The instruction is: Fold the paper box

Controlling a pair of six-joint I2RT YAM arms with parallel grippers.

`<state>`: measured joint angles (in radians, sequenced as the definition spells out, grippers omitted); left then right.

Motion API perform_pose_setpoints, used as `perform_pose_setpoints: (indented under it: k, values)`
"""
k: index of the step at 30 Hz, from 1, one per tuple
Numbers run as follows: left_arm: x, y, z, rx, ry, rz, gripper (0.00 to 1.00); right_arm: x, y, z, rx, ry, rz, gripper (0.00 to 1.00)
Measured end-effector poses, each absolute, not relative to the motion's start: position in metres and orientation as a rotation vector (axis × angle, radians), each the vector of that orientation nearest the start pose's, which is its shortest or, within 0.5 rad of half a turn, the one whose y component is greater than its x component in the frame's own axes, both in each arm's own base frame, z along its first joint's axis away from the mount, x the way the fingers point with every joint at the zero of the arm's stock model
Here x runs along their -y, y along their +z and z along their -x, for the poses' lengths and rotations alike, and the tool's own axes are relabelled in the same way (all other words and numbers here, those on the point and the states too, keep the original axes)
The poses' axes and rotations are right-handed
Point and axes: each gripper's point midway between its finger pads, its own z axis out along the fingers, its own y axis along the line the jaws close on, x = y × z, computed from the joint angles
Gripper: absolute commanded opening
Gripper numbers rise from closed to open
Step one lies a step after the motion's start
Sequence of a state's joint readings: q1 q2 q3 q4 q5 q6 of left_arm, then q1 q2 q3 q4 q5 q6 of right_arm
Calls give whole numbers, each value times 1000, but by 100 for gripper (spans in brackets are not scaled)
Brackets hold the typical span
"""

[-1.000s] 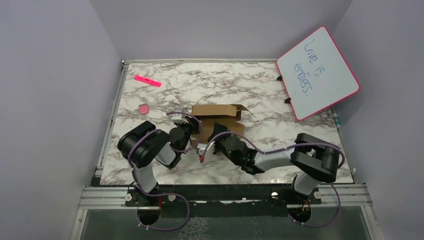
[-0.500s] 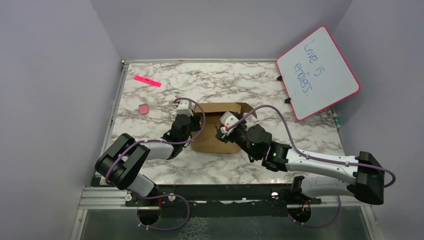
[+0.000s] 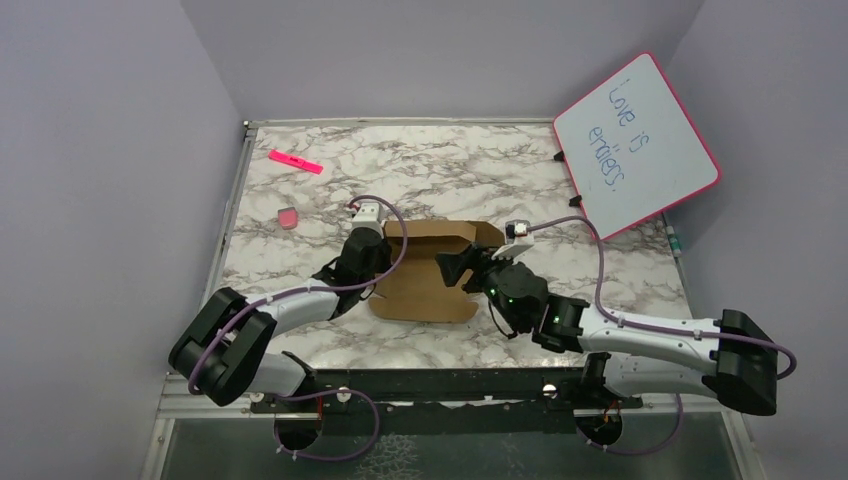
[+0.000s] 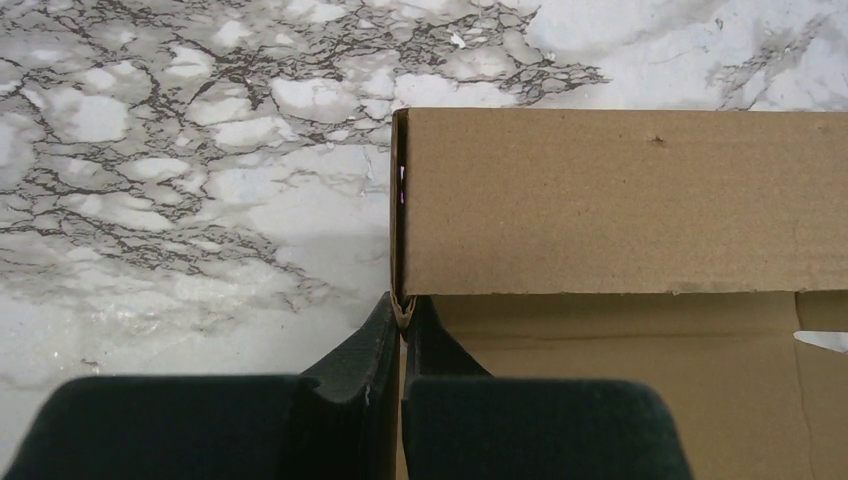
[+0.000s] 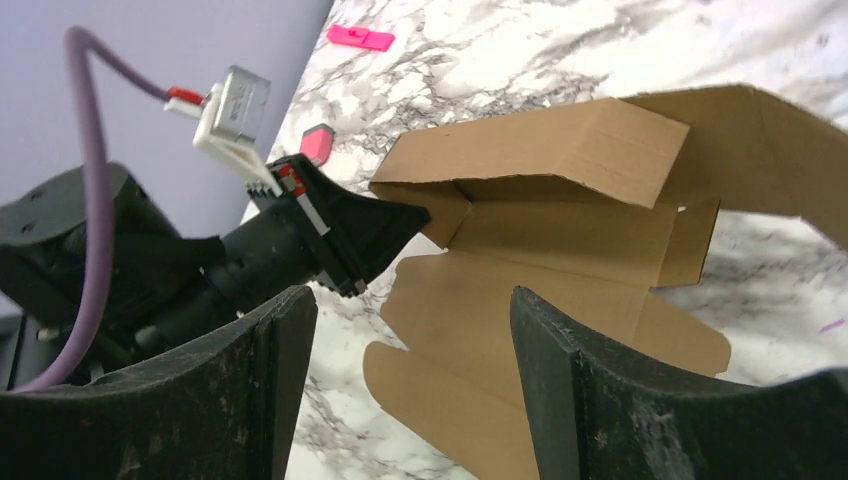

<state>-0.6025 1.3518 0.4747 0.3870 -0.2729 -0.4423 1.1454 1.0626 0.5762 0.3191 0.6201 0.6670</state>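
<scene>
The plain brown cardboard paper box (image 3: pixel 425 285) lies partly folded in the middle of the white, grey-veined marble table (image 3: pixel 470 165), between the two arms. Its base panel rests flat on the marble, while its far panels stand up as walls.

The left gripper (image 4: pixel 403 312) reaches in from the left. Its jaws are pressed together on the thin upright edge at the box's left corner, pinching the cardboard between the dark fingers.

The right gripper (image 5: pixel 412 305) sits at the box's right side, pointing left, with its jaws spread wide and nothing between them. It seems just clear of the cardboard, though the overhead view is too small to be sure.

A bright pink marker (image 3: pixel 295 161) and a small pink eraser (image 3: pixel 287 217) lie well apart from the box at the far left. A pink-framed whiteboard with handwriting (image 3: pixel 635 145) leans at the far right.
</scene>
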Motion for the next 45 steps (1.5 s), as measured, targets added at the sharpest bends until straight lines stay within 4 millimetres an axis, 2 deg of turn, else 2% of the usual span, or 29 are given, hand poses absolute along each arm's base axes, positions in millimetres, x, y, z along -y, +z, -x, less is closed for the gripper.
perform_pose_setpoints:
  k: [9, 14, 16, 18, 23, 25, 30, 43, 45]
  values:
    - [179, 66, -314, -2090, -349, -8, 0, -293, 177, -246, -1790, 879, -548, 68]
    - [181, 66, -313, -2093, -347, -18, 0, -294, 140, -260, -1801, 867, -748, 63]
    - [181, 65, -312, -2095, -345, -25, 0, -295, 133, -265, -1789, 880, -805, 63]
    - [182, 64, -311, -2096, -345, -29, 0, -297, 136, -270, -1759, 914, -848, 63]
    - [180, 60, -308, -2108, -337, -36, 0, -298, 159, -283, -1657, 1015, -914, 61]
    - [180, 60, -308, -2108, -336, -36, 0, -292, 162, -291, -1627, 1031, -961, 58]
    - [181, 60, -307, -2108, -337, -41, 0, -279, 155, -307, -1590, 1029, -1057, 45]
    - [180, 59, -309, -2104, -309, -35, 0, -289, 135, -306, -1618, 1086, -1145, 11]
    - [179, 59, -312, -2100, -289, -14, 0, -291, 133, -306, -1621, 1098, -1162, 9]
